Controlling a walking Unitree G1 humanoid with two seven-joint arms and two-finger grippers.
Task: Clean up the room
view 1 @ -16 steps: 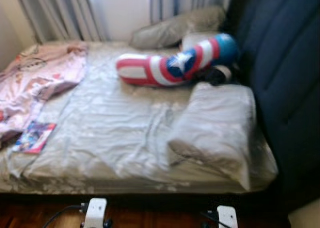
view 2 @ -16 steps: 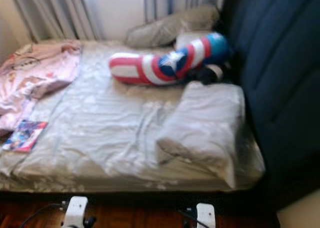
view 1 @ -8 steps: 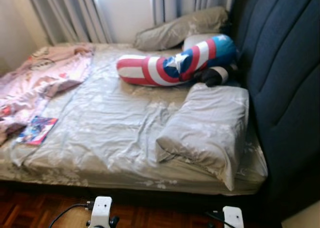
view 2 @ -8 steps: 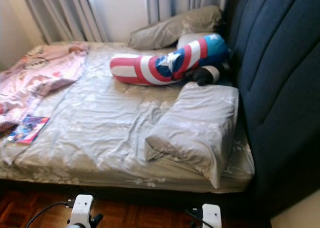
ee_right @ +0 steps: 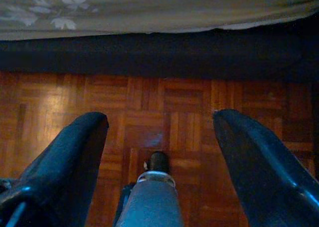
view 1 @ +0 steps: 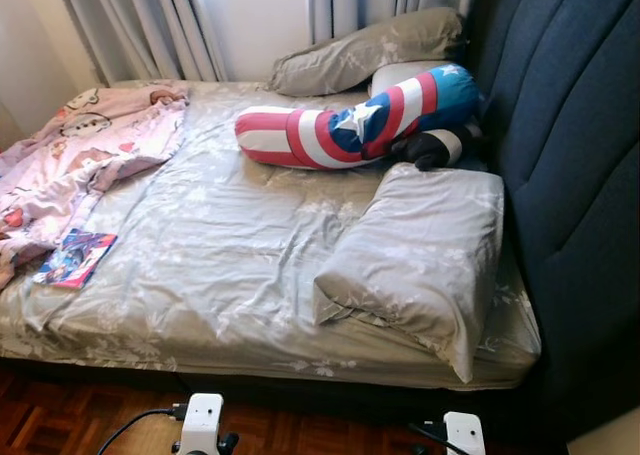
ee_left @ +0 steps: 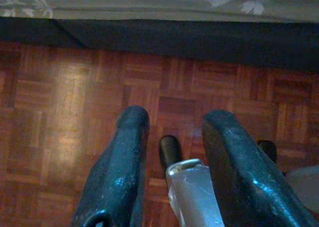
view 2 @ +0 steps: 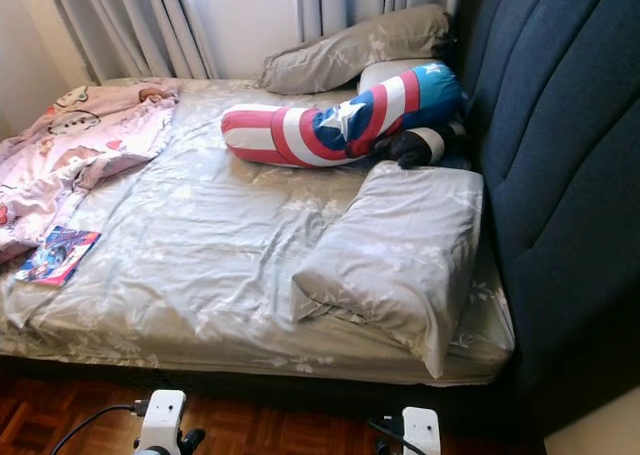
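Observation:
A bed with a rumpled grey sheet [view 1: 230, 255] lies before me. On it a grey pillow [view 1: 420, 255] sits near the front right corner. A red, white and blue star bolster [view 1: 350, 125] lies across the back, with a black and white item [view 1: 432, 147] tucked beside it. A pink blanket [view 1: 80, 155] is bunched at the left, and a colourful magazine [view 1: 75, 258] lies by the left edge. Both arms hang low over the parquet floor [ee_left: 60, 112] at the bed's side. My left gripper [ee_left: 175, 118] is open and holds nothing. My right gripper [ee_right: 162, 118] is open wide, also holding nothing.
A tall dark blue headboard [view 1: 580, 175] walls the right side. A second grey pillow [view 1: 365, 50] leans at the back under grey curtains [view 1: 130, 25]. The dark bed base [ee_right: 149, 55] stands just ahead of both grippers. A black cable [view 1: 130, 425] trails by my left wrist.
The camera has shifted a little and the picture has sharpened. Nothing on the bed has moved, and both arms hang as before.

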